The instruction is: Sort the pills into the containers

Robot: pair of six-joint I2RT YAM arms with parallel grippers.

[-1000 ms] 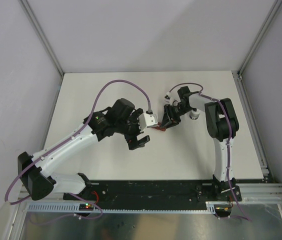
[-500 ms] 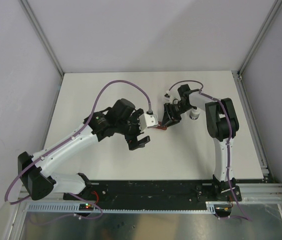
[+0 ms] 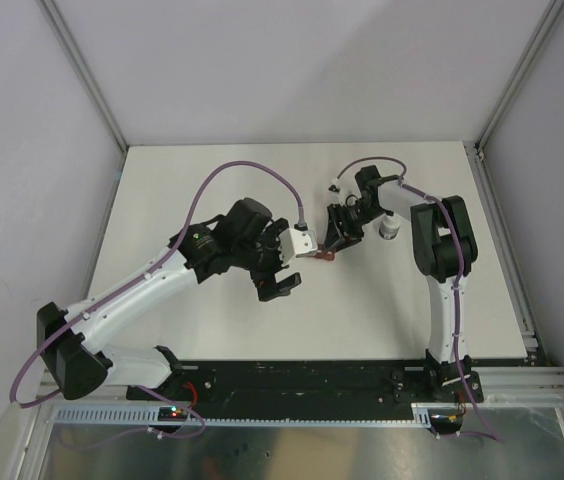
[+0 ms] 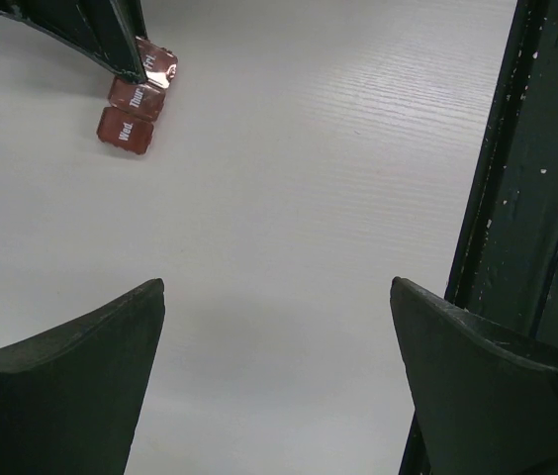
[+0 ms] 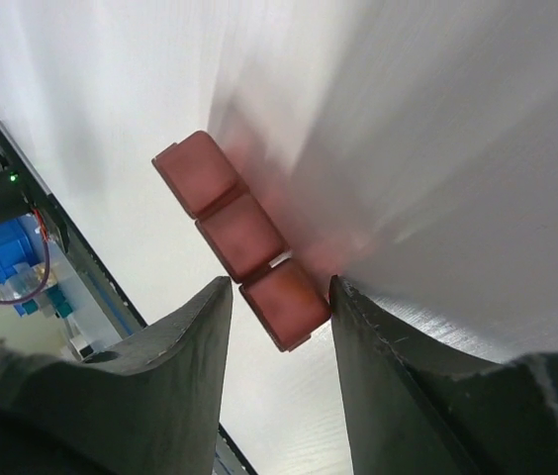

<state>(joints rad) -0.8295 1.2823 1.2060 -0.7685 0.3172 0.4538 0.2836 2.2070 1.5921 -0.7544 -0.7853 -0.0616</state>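
The pill box (image 5: 239,233) is a short strip of three square compartments in a dark, slightly see-through red, each with rounded corners and its own lid. From the left wrist camera I can read white lettering on the lids (image 4: 136,99), "Wed", "Thu" and "Fri". The "Fri" end catches more light than the other two and looks a little tilted, though I cannot tell whether its lid is lifted. The box lies on the white table (image 3: 212,180) near the middle, between the two arms, and from above shows only as a small red sliver (image 3: 324,255). The right gripper (image 5: 281,287) has come down over one end of it. Its two dark fingers (image 5: 175,376) stand on either side of the end compartment, drawn in narrow and pinching it, while the other two compartments stick out free beyond the tips. From above, that gripper (image 3: 332,243) sits right on the box. The left gripper (image 4: 277,297) is just beside the box but apart from it, its fingers spread wide with nothing but bare tabletop between them; seen from above it (image 3: 287,262) hangs to the left of the box. A small round white-capped bottle (image 3: 389,230) stands on the table near the right arm, on the far side of it from the box.
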